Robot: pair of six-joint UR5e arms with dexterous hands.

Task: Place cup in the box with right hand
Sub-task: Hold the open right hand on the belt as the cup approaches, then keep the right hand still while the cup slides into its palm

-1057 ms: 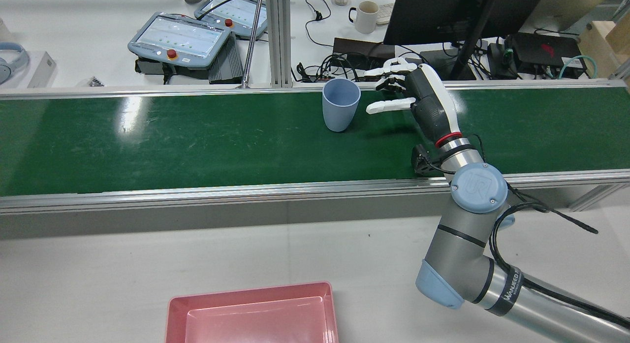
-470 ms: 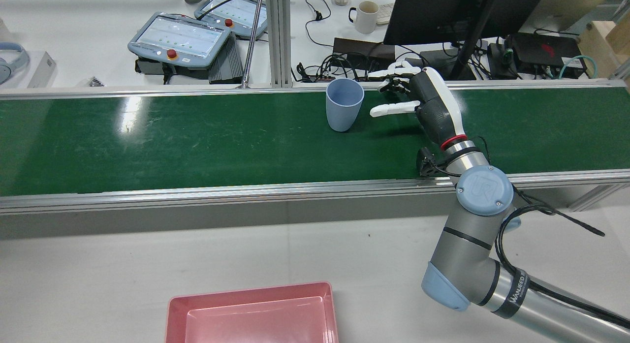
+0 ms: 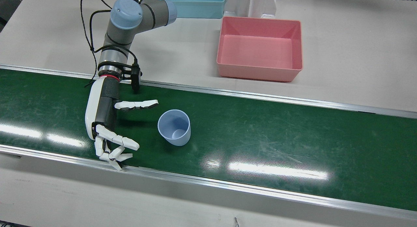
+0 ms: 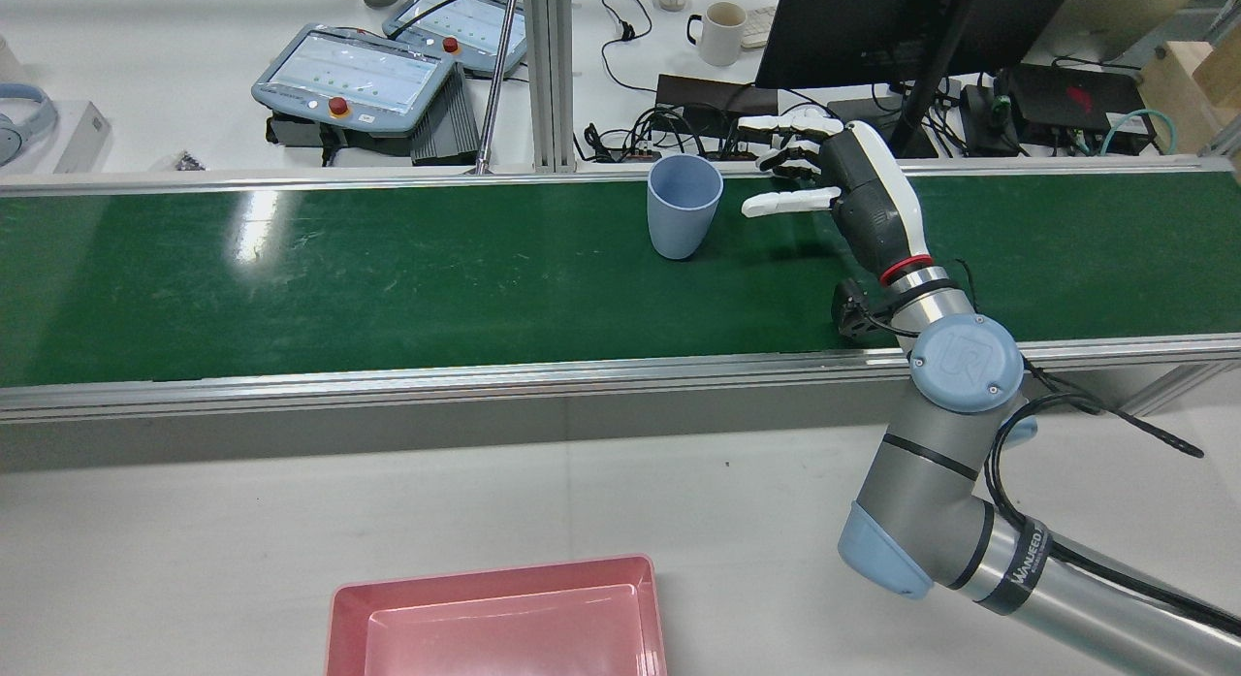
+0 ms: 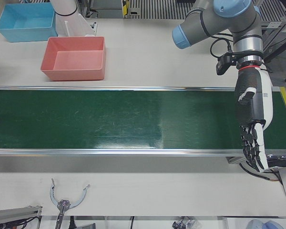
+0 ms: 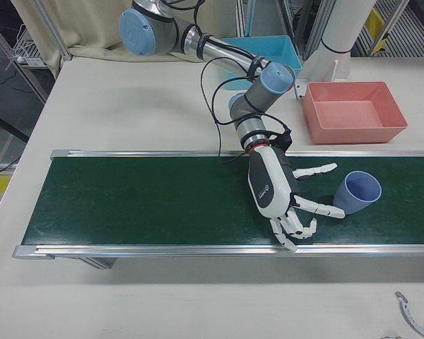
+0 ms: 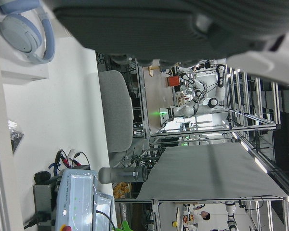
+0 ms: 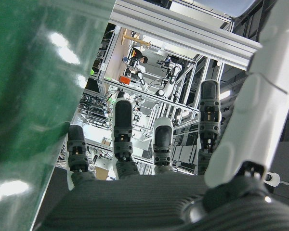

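pale blue cup (image 3: 174, 127) on dark green belt (image 3: 260, 135), pink box (image 3: 259, 48), white & black right hand (image 3: 103, 119).

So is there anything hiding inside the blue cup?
No. The front view looks down into the cup, and its bottom shows bare. A little of the inner wall nearest the camera is hidden by the rim. It stands on the green belt.

- This is a robot lab.
- A long green conveyor belt (image 4: 388, 269) runs across the table.
- Two robot control tablets (image 4: 354, 80), a monitor (image 4: 873, 26) and tangled cables (image 4: 659, 128) sit behind it.
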